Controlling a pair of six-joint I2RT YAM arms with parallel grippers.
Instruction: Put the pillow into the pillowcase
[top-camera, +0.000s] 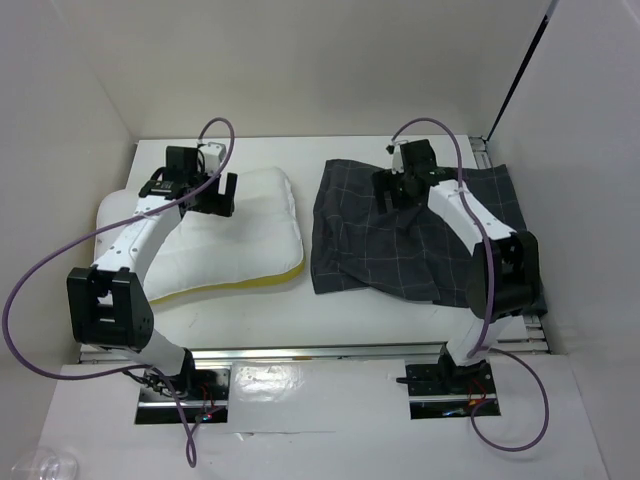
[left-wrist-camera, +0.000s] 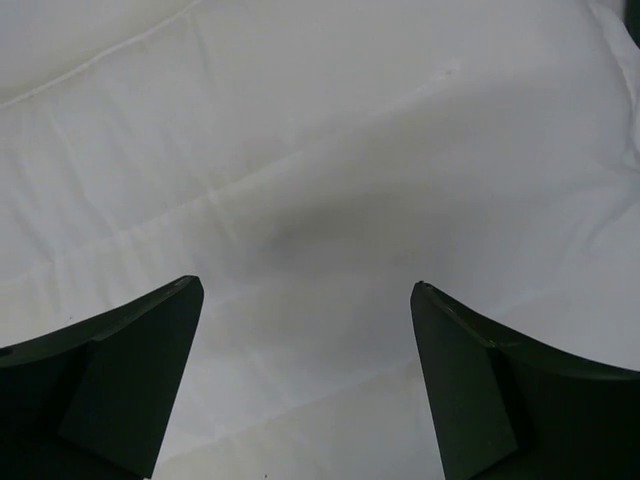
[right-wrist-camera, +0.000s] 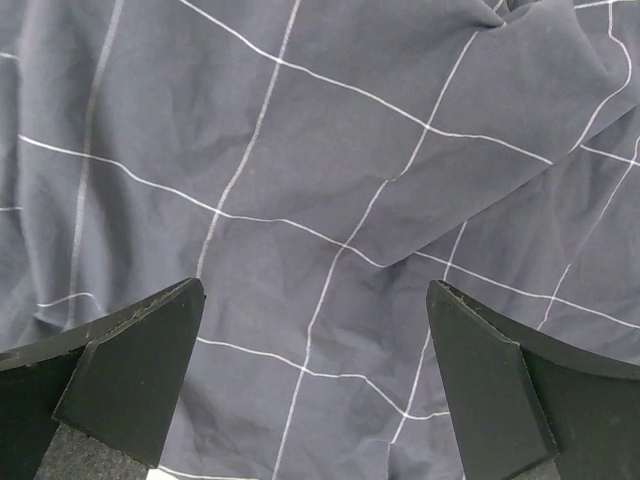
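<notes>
Top external view: the pillow (top-camera: 250, 225) is seen at centre left of the bench (top-camera: 330, 320). The pillowcase (top-camera: 400, 245) is spread wrinkled at centre right, apart from the pillow. The left gripper (left-wrist-camera: 305, 290) is held over the pillow's upper part, jaws apart and empty. The right gripper (right-wrist-camera: 315, 290) is held over the pillowcase's upper middle, jaws likewise apart.

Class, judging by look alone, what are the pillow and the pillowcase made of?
Soft white padded pillow: probably matte cloth over soft filling; it puffs and dimples. Dark grey checked pillowcase: thin matte woven fabric, apparently; it lies floppy, wrinkled.
</notes>
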